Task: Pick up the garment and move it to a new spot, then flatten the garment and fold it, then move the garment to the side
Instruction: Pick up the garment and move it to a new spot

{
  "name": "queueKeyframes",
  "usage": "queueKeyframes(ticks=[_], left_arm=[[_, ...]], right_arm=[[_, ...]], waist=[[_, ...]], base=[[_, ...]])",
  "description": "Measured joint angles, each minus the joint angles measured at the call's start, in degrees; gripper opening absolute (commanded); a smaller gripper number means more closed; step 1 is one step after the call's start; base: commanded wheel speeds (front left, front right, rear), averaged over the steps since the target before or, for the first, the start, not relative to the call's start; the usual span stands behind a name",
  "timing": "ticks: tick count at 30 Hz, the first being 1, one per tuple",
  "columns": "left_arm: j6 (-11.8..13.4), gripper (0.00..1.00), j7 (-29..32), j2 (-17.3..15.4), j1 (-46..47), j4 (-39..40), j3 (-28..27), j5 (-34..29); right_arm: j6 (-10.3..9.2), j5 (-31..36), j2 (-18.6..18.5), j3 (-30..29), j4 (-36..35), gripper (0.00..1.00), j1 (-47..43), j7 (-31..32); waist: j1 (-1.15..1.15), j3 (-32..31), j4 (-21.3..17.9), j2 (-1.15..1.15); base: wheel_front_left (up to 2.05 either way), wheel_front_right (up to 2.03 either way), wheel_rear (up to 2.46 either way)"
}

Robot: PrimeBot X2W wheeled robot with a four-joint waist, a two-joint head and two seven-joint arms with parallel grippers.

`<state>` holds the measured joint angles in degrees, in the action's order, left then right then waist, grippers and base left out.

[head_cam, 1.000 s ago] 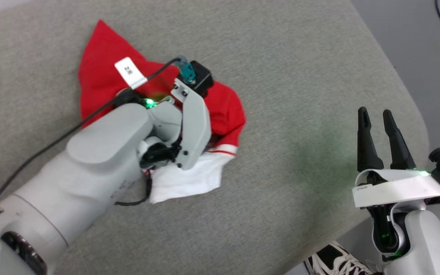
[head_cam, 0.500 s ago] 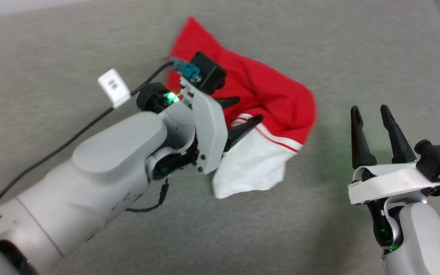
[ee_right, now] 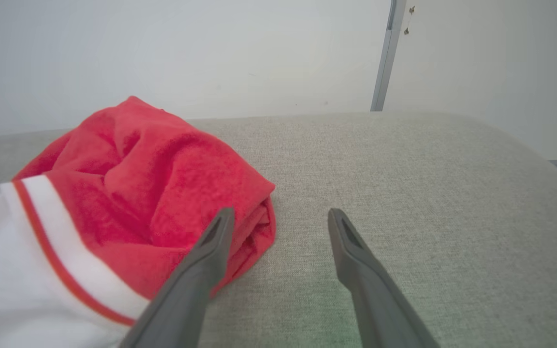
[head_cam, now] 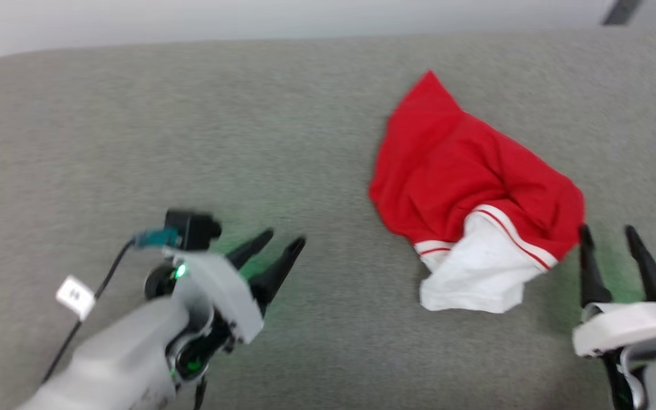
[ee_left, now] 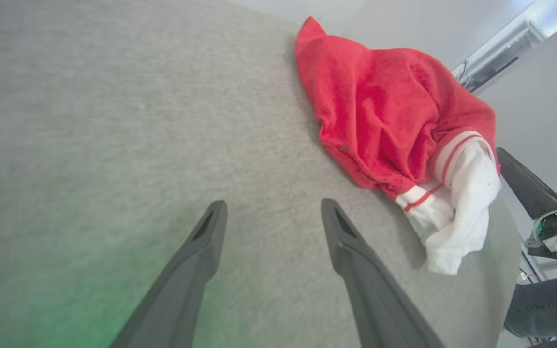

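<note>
The crumpled bright red fabric garment (head_cam: pixel 464 176) with white cuffs lies on grey woven upholstery (head_cam: pixel 305 142), the left gripper (head_cam: pixel 286 236) well apart from it, the right gripper (head_cam: pixel 607 229) just beside it, both with jaws spread.

Garment (head_cam: pixel 464 165) on cushion (head_cam: pixel 191 131), just left of right fingers (head_cam: pixel 590 267).

A bright red soft fabric garment (head_cam: pixel 464 171) lies crumpled in a loose heap on a grey woven surface (head_cam: pixel 248 114), its white cuff panel (head_cam: pixel 476 279), edged with thin red-and-white stripes, spilling out at the near end.
</note>
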<state>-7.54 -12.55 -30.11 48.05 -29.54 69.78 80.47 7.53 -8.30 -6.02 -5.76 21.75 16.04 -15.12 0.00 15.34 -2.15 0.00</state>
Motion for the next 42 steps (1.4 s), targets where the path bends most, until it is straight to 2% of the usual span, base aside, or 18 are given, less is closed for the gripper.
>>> queueKeyframes(ticks=[6,10,14,15,18,21,23,25,29,34,42], left_arm=[[0.0,1.00,-2.4,-1.3,-8.0,-3.8,-3.3,0.6],[0.0,1.00,-2.6,-1.3,-13.7,-5.3,-14.1,-4.0],[0.0,1.00,-2.6,-1.2,-22.0,-4.9,-26.7,-13.6],[0.2,1.00,-2.6,-1.3,-23.8,-4.3,-30.4,-17.5],[3.1,1.00,-2.6,-1.0,-29.6,1.0,-40.9,-33.0],[4.4,1.00,-2.6,3.0,-38.5,6.5,-51.2,-42.0],[4.2,1.00,-2.6,5.1,-42.9,9.4,-56.3,-47.8],[3.4,1.00,-2.6,7.8,-45.6,12.1,-61.5,-50.9],[1.5,1.00,-2.6,12.0,-49.4,16.0,-68.2,-56.8],[0.4,1.00,-2.6,14.7,-50.9,19.4,-73.9,-60.5],[0.1,1.00,-2.6,15.2,-51.8,19.4,-72.6,-61.3]], right_arm=[[0.00,-0.2,-1.5,-3.5,-0.4,1.00,-3.9,0.0],[0.00,-1.1,-1.6,-6.1,-1.0,1.00,-6.8,0.0],[0.00,-1.3,-1.5,-7.3,-1.5,1.00,-9.5,0.0],[0.00,-1.4,-1.3,-7.4,-1.5,1.00,-9.8,0.0],[0.00,-1.7,-0.8,-8.0,-1.9,1.00,-10.6,0.0],[0.00,-2.1,-0.2,-8.0,-1.9,1.00,-10.9,0.0],[0.00,-2.2,0.0,-8.0,-2.2,1.00,-10.9,0.0],[0.00,-2.2,0.1,-7.7,-2.7,1.00,-10.9,0.0],[0.00,-2.3,0.6,-6.6,-4.7,1.00,-10.8,0.0],[0.00,-2.3,0.9,-5.6,-7.9,1.00,-10.8,0.0],[0.00,-1.4,1.2,-4.3,-10.3,1.00,-12.2,0.0]], waist=[[0.00,-3.1,4.9,0.00],[0.00,-5.7,7.0,0.00],[0.00,-8.4,8.3,0.00],[0.00,-9.1,8.4,0.00],[0.00,-10.9,8.6,0.00],[0.00,-12.7,8.2,0.00],[0.00,-13.6,7.8,0.00],[0.00,-14.3,7.3,0.00],[0.00,-15.1,6.2,0.00],[0.00,-15.8,5.3,0.00],[0.00,-16.2,4.3,0.00]], base=[[0.00,0.00,0.00],[0.00,0.00,0.00],[0.00,0.00,0.00],[0.00,0.00,0.00],[0.00,0.00,0.00],[0.00,0.00,0.00],[0.00,0.00,0.00],[0.00,0.00,0.00],[0.00,0.00,0.00],[0.00,0.00,0.00],[0.00,0.00,0.00]])
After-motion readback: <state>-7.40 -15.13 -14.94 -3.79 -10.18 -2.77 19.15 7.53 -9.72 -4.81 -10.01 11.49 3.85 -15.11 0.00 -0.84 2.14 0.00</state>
